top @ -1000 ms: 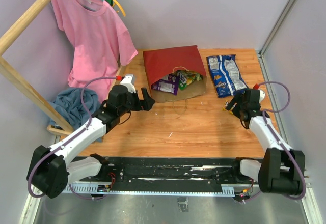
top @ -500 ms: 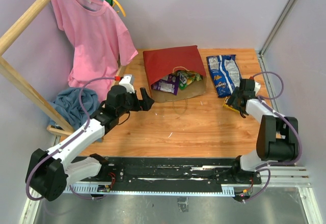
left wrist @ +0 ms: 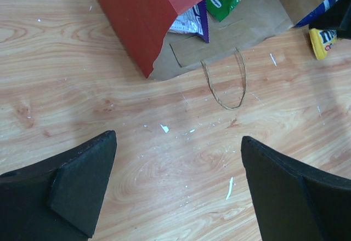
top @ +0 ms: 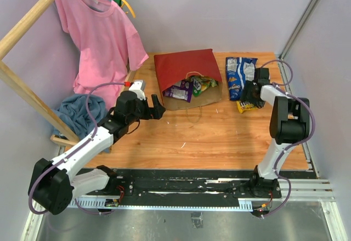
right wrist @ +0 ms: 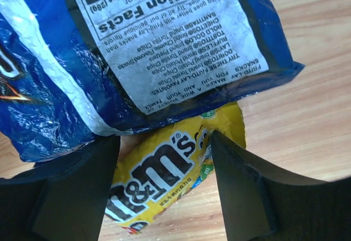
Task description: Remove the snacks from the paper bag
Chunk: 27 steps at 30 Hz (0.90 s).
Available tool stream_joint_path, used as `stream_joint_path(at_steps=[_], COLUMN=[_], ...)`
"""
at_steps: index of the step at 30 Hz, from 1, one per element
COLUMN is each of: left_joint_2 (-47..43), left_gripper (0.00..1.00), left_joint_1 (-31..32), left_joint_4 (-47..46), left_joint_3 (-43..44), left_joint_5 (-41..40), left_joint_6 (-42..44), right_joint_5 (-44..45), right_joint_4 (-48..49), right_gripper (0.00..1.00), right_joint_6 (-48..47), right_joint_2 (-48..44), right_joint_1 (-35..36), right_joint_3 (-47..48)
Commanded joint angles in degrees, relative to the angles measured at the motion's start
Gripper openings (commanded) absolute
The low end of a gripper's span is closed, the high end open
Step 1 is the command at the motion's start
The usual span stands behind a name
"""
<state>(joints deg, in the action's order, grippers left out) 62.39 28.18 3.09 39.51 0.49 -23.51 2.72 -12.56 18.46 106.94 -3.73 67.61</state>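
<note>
Wooden surface point(top: 219, 137) with two arms bolted at its near edge. A pink shirt point(top: 101, 38) hangs at far left above a blue cloth heap point(top: 79, 112).

The paper bag point(top: 184, 68), red outside and brown inside, lies on its side at the far middle, mouth toward the arms. A purple packet point(top: 178, 92) and a green packet point(top: 204, 82) show in its opening.

The blue-white bag point(top: 237, 74) lies flat to the right of the paper bag, outside it.

The left tool point(left wrist: 178, 142) hangs above bare wood near the bag's mouth, its fingers spread fully and holding nothing.

The right tool point(right wrist: 163, 142) has its fingers apart, one either side of the yellow candy pack point(right wrist: 164, 181). The pack lies on the wood, partly tucked under the near end of the blue-white bag. Whether the fingers touch the pack cannot be told.
</note>
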Motion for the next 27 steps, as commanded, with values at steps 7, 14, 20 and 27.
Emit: stream_joint_path(at_steps=[7, 14, 20, 27], left_joint_2=[-0.35, 1.55, 3.26, 3.26], left_gripper=[0.99, 1.00, 1.00, 1.00], left_joint_1=[-0.41, -0.41, -0.41, -0.40], left_joint_4=[1.05, -0.50, -0.98, -0.57], left_joint_3=[2.83, 3.22, 4.13, 4.80], left_joint_5=[-1.70, -0.45, 1.22, 1.89], left_joint_6=[1.38, 0.73, 0.05, -0.11], right_joint_5=[-3.66, 1.03, 0.44, -3.69], right_joint_4=[-3.41, -1.93, 2.19, -6.42], right_gripper=[0.72, 0.73, 0.53, 0.43], right_joint_6=[0.30, 3.04, -0.50, -8.07], right_joint_2=[-1.85, -15.20, -19.30, -13.25], right_joint_1=[1.65, 3.71, 4.52, 4.52], right_joint_3=[2.97, -6.63, -13.51, -4.05])
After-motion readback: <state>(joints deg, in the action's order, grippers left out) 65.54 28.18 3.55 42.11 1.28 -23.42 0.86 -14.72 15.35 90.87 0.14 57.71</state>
